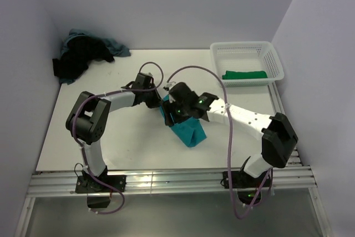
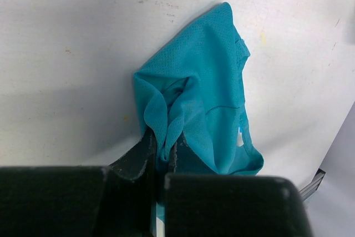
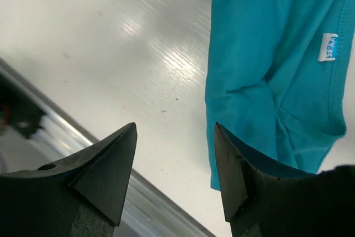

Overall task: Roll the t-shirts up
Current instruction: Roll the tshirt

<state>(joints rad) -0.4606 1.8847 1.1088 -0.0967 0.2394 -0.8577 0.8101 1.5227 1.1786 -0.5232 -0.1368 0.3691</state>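
Landmark = teal t-shirt point(image 1: 189, 130), lying bunched on the table point(image 1: 111, 137) near the middle, between the two arms.

Far left of it and further back, in the table's corner: a heap of dark shirts. Black t-shirt point(image 1: 76, 60) is on top, and a dusty blue t-shirt point(image 1: 115, 45) pokes out behind and on the right of the heap. The heap is well apart from the teal one, with no tool near it.

Left tool point(image 2: 161, 140) is at the teal t-shirt's left/back edge, clenched on a pinched fold of the cloth. In the wrist view the fabric comes straight up out of the closed fingers and fans away across the table. The cloth there is creased and doubled over, not flat.

The teal t-shirt itself is a narrow crumpled wedge, its wider end toward the near table edge. A small white label point(image 3: 329, 46) shows on an inner seam; its print is too small to read.

Right tool point(image 3: 175, 130) is just above the teal t-shirt, right beside the left tool. It is released: fingers spread, bare table in the gap. The cloth runs along and behind the right-hand finger point(image 3: 233, 170); I can't tell whether it touches.

Far right of the teal t-shirt and back: white lattice basket point(image 1: 277, 59) at the table's right edge. A green t-shirt point(image 1: 244, 74) lies rolled up inside, against its near wall.
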